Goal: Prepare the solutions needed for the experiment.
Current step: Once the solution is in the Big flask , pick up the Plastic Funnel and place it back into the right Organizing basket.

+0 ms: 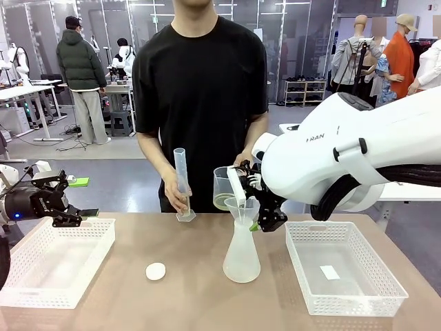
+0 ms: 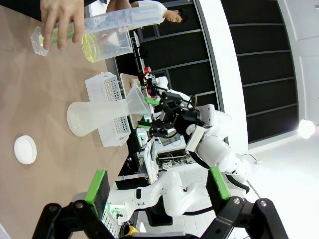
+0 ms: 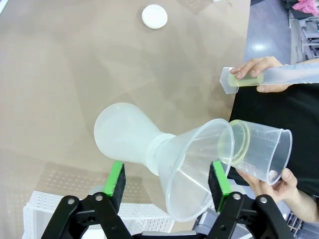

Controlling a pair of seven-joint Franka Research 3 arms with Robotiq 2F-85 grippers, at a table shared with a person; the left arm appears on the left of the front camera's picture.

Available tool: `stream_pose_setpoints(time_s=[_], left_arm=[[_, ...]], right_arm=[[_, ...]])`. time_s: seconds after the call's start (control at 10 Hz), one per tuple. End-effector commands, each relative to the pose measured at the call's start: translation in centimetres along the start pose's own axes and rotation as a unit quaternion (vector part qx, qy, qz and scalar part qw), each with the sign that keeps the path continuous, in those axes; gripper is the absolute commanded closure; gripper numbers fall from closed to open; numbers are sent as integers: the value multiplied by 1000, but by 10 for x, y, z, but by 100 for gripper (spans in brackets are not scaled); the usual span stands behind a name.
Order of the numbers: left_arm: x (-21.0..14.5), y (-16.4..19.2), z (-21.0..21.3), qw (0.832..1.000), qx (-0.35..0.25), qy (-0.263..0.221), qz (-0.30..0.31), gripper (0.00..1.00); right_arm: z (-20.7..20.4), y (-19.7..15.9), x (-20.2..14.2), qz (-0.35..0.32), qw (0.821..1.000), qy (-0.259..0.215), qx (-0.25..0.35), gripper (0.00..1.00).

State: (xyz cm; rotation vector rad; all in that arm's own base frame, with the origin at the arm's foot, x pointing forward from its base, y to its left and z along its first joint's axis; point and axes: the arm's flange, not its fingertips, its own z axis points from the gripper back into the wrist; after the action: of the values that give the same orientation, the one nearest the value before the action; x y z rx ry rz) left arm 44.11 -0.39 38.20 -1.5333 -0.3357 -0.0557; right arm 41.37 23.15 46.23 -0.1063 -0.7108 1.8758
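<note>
Nearest thing was the right claw [image 3: 168, 175], jaws spread either side of a clear funnel [image 3: 199, 164] that sat in the neck of a cloudy flask [image 3: 124, 134] on the worktop [image 1: 172, 303]. One pad had a clear gap to the funnel. The other was tight by the rim and I couldn't tell if it touched, so I'd call it open, not gripping. Left claw [image 2: 158, 186] hung wide open with nothing in it, near the far edge of the left basket [image 1: 41, 293]

The solution [image 3: 240, 142] was just a shallow yellow-green layer in the bottom of a plastic beaker [image 3: 261, 149], which the person held in one hand [image 3: 271, 186] just behind the funnel. Their other hand [image 3: 254, 67] steadied a measuring cylinder [image 3: 279, 74], with what looked like a little of the same colour at its foot

My take: watery stuff, it would slosh and you couldn't grab it directly, so you'd take the beaker by its wall, below the rim. Beaker looked light and thin, probably flexed if squeezed hard. Funnel seemed loose in the flask, easy to knock over
</note>
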Motion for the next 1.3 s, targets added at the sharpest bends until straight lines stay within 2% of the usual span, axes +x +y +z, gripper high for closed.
stream_pose_setpoints(time_s=[0.0,0.3,0.5,0.7,0.9,1.0,1.1,1.2], left_arm=[[0,-1,0,1000,3,-1,0,0],[0,-1,0,1000,3,-1,0,0],[0,-1,0,1000,3,-1,0,0],[0,-1,0,1000,3,-1,0,0],[0,-1,0,1000,3,-1,0,0],[0,-1,0,1000,3,-1,0,0],[0,-1,0,1000,3,-1,0,0],[0,-1,0,1000,3,-1,0,0]], right_arm=[[22,0,9,-13,1000,-10,-13,7],[66,4,11,-40,999,-27,-20,7],[98,19,-2,-117,993,-32,-16,7],[124,41,-26,-228,973,-42,-15,7],[138,62,-45,-276,960,-42,-27,7],[139,69,-48,-305,952,-25,-30,7],[140,72,-44,-285,957,-2,-44,7],[140,52,-53,-273,961,-40,-23,7]])
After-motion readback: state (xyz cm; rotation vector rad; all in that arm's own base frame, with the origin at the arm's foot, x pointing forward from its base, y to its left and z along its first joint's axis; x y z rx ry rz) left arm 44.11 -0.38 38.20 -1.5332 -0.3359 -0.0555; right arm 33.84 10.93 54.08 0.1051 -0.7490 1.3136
